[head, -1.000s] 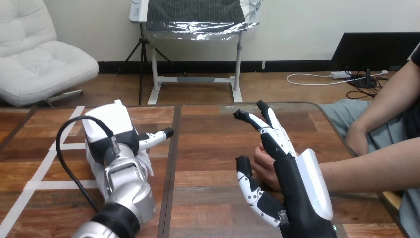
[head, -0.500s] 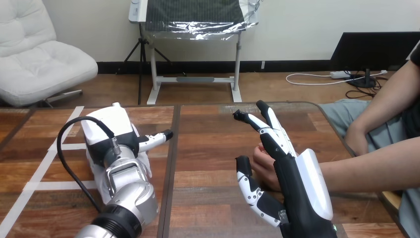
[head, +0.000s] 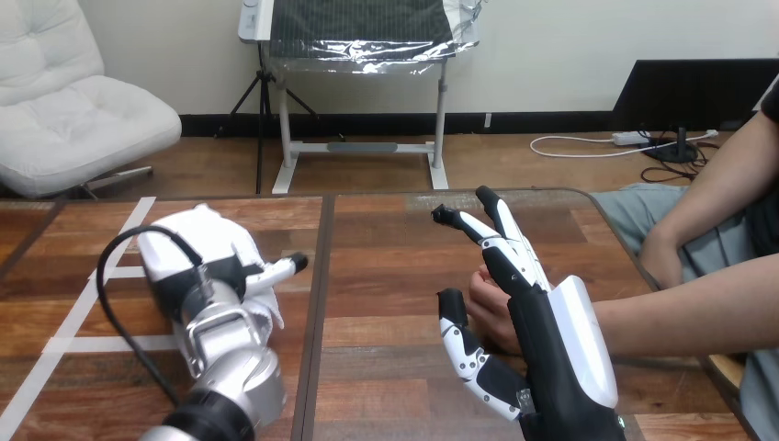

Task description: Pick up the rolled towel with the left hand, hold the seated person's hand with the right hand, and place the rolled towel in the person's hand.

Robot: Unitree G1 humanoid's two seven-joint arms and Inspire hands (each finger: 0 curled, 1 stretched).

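Observation:
The rolled white towel (head: pixel 271 310) lies on the left half of the wooden table (head: pixel 386 266), mostly hidden under my left hand (head: pixel 197 243). That hand sits on top of the towel with its white back toward the camera. My right hand (head: pixel 542 322) stands at the right of the table, open, with fingers straight and pointing away. The person's hand (head: pixel 487 308) rests on the table below it, seen between thumb and fingers. The two are well apart, and nothing curls round the person's hand. The person's forearm (head: pixel 689 308) comes in from the right.
White tape lines (head: pixel 73 308) mark the table's left part. A dark seam (head: pixel 317 303) splits the tabletop down the middle. The person's other hand (head: pixel 661 253) rests off the table past its right edge. Bare wood lies between my two hands.
My left hand has shifted a little to the left over the towel. My right hand and the person's hand have stayed where they were.

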